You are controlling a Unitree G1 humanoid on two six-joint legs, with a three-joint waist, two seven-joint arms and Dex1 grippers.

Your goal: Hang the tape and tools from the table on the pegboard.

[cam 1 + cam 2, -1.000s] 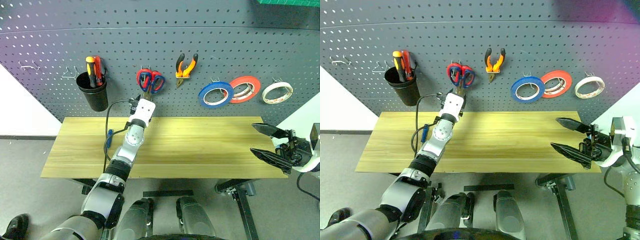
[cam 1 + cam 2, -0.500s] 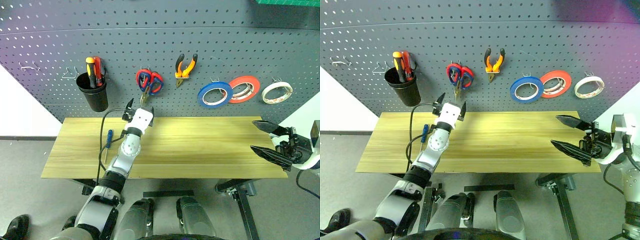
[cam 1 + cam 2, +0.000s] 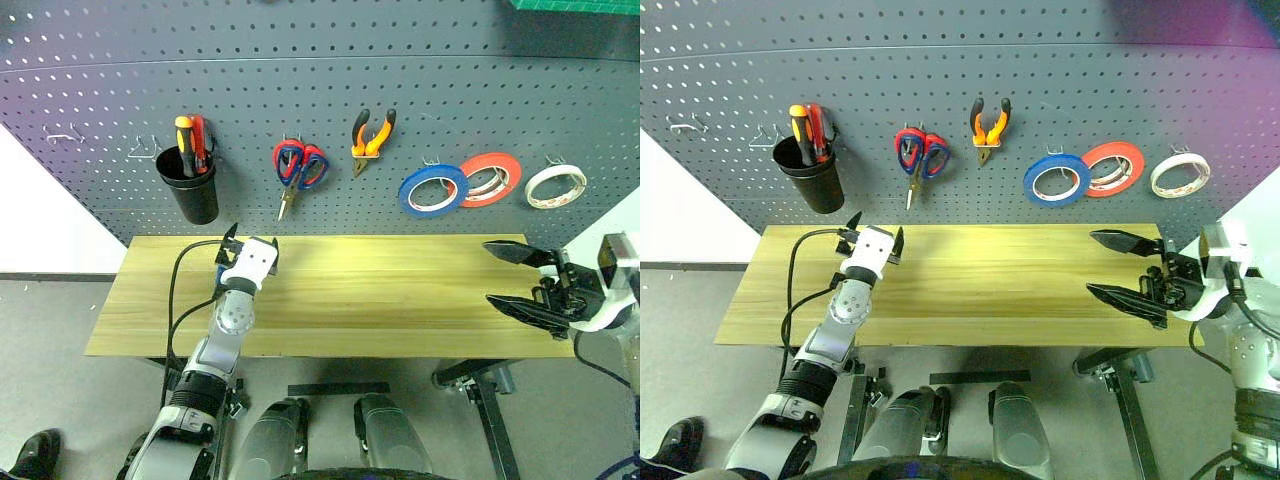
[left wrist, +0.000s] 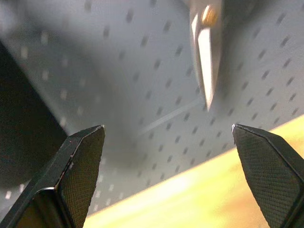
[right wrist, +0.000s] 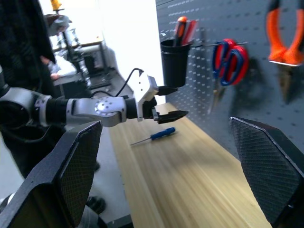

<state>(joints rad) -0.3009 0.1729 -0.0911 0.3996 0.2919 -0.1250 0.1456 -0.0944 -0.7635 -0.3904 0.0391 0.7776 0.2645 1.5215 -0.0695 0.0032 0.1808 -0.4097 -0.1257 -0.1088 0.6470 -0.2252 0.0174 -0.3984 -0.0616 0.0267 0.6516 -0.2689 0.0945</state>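
Your landmark is the pegboard point(image 3: 320, 60), and most of the job already hangs on it. The blue tape roll point(image 3: 432, 189) sits on a hook at its lower right, beside a red-orange roll point(image 3: 489, 178) and a white roll point(image 3: 555, 186). The orange-handled pliers point(image 3: 371, 137) hang near its middle. Scissors with red and blue handles point(image 3: 299, 168) hang just left of the pliers, and a black cup point(image 3: 193, 186) holding red and yellow screwdrivers hangs further left.

Below the pegboard, the table point(image 3: 400, 290) carries what looks like the last item: the blue-handled screwdriver point(image 5: 154, 136), lying near the table's left end, out from under the black cup. By my reading, you are in the reach for it.

Your left tool point(image 3: 243, 249) hovers over that left end with its fingers spread wide and nothing between them. Your right tool point(image 3: 520, 280) waits over the table's right end, also wide open and empty.

Next you likely need to bring the left tool down over the screwdriver's handle, line the fingers across it, and close.

In the head views the left arm covers the screwdriver, so you can judge its lie from the right wrist view alone. I can make out free hooks left of the black cup.
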